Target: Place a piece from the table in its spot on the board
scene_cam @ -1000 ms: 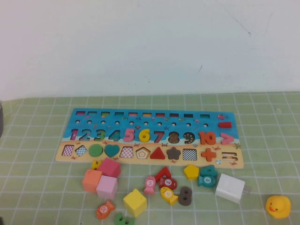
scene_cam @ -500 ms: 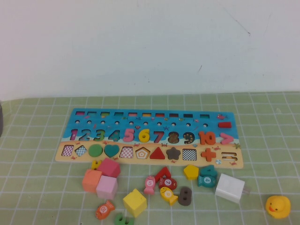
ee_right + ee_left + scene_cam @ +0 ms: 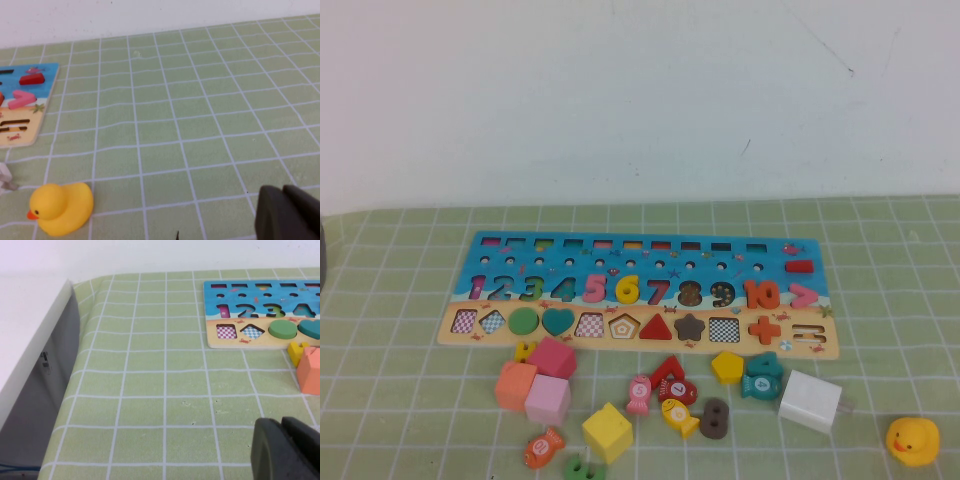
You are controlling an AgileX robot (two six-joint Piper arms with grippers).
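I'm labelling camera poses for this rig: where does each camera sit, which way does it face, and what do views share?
High view: raised on the robot's side, angled down at the board; no arm shows.
Left wrist view: low over the table, facing the board's left end; left end effector shut at the edge.
Right wrist view: low, facing the duck; right end effector at the edge.
High and right wrist views share the duck.

Soft, even, fairly bright light covers the counter (image 3: 880,240). Shadows are faint and short beneath the blocks by the board (image 3: 640,290). No strong glare. The overhead picture is slightly hazy. In both wrist pictures the dark hand at the corner is blurred, out of focus.
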